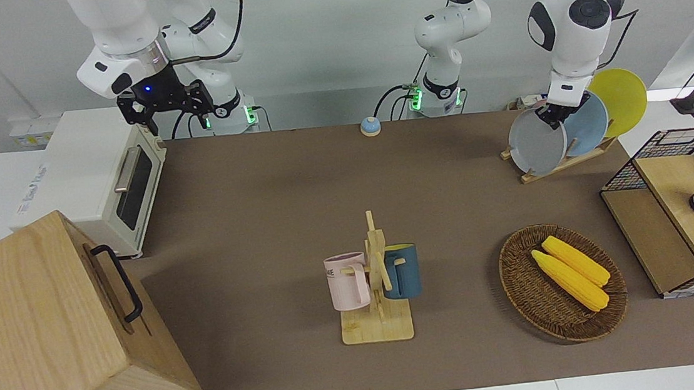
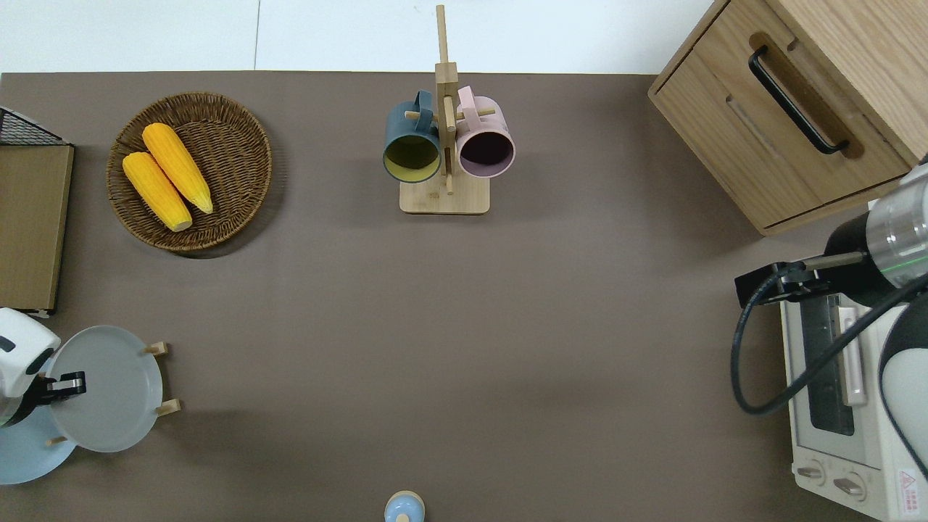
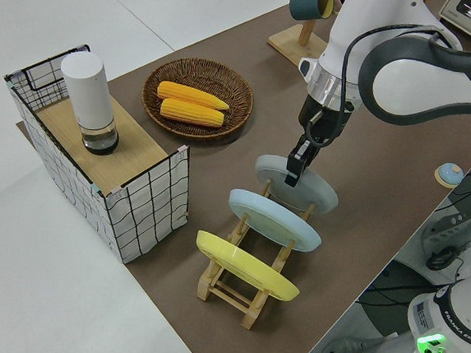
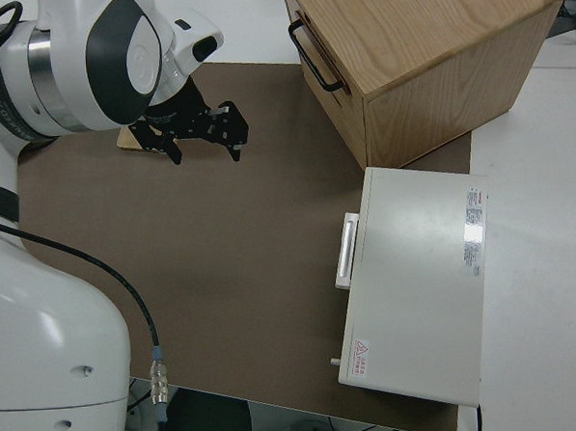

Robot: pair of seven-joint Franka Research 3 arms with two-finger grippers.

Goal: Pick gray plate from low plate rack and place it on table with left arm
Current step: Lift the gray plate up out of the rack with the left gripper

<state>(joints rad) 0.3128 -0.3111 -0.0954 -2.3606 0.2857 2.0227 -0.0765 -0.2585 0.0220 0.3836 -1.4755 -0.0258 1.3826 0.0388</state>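
Observation:
The gray plate (image 1: 536,144) (image 2: 109,391) (image 3: 308,191) leans in the slot of the low plate rack (image 1: 570,161) (image 2: 168,407) (image 3: 238,291) farthest from the robots, at the left arm's end of the table (image 1: 271,189). My left gripper (image 1: 550,115) (image 2: 59,384) (image 3: 295,168) comes down onto the plate's upper rim, with one finger on its face and one at its back, shut on it. A light-blue plate (image 1: 589,125) (image 3: 275,220) and a yellow plate (image 1: 622,98) (image 3: 246,265) lean in the slots nearer the robots. The right arm is parked, its gripper (image 1: 167,112) (image 4: 203,141) open.
A wicker basket (image 1: 521,286) (image 2: 239,181) with two corn cobs lies farther from the robots than the rack. A wire-sided wooden box (image 1: 669,211) stands at the table end beside it. A mug stand (image 1: 376,280) with two mugs is mid-table. A toaster oven (image 1: 100,179) and a wooden cabinet (image 1: 39,335) fill the right arm's end.

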